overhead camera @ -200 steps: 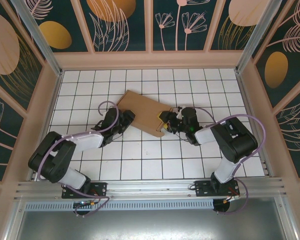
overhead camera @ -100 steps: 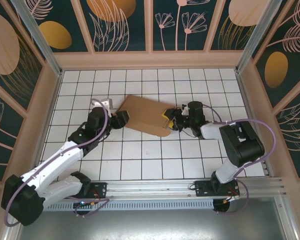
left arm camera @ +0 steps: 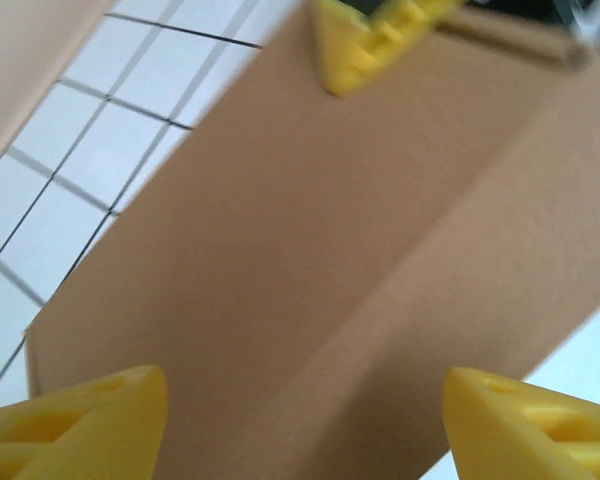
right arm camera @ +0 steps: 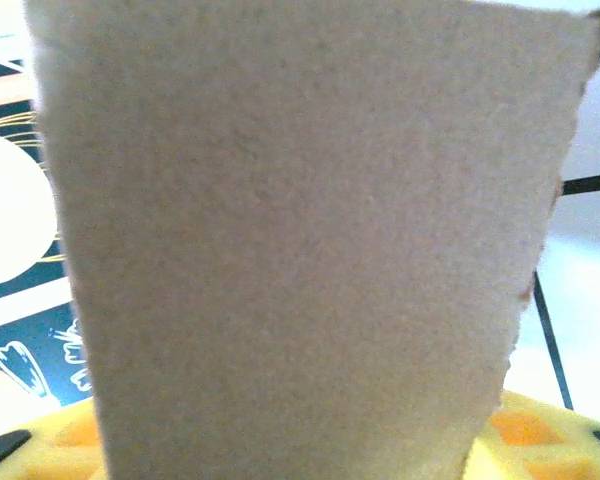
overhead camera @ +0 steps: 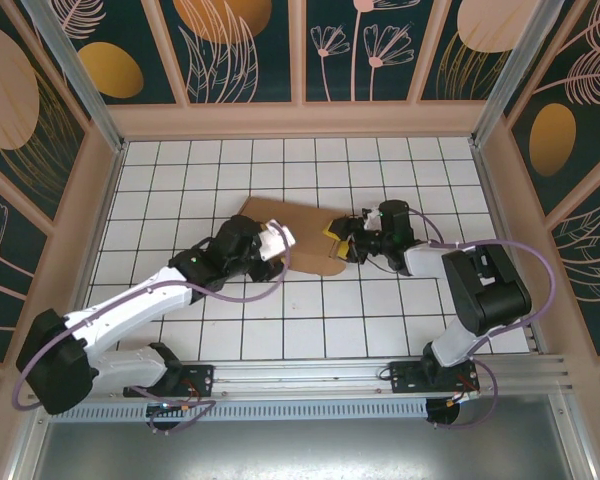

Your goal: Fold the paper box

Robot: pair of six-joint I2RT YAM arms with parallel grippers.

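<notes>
The paper box [overhead camera: 302,222] is a brown cardboard sheet lying flat on the white tiled floor, mid-table. My left gripper [overhead camera: 278,240] hovers over its left half. In the left wrist view the cardboard [left arm camera: 330,230] spreads under my open left gripper [left arm camera: 300,425], nothing between the yellow tips. My right gripper [overhead camera: 333,243] sits at the box's right edge, one yellow finger [left arm camera: 365,45] resting on the cardboard. In the right wrist view a raised cardboard flap [right arm camera: 300,230] stands close before the camera and hides the jaws; only the yellow finger bases [right arm camera: 540,440] peek out below.
The tiled floor [overhead camera: 310,320] is fenced by peach frame walls [overhead camera: 300,120] at the back and sides. An aluminium rail [overhead camera: 300,375] carries both arm bases at the near edge. Open tiles lie in front of and behind the box.
My left arm swung right, from beside the box's left edge to above the cardboard, and its jaws spread wider. The box turned slightly. The right gripper stayed at the right edge.
</notes>
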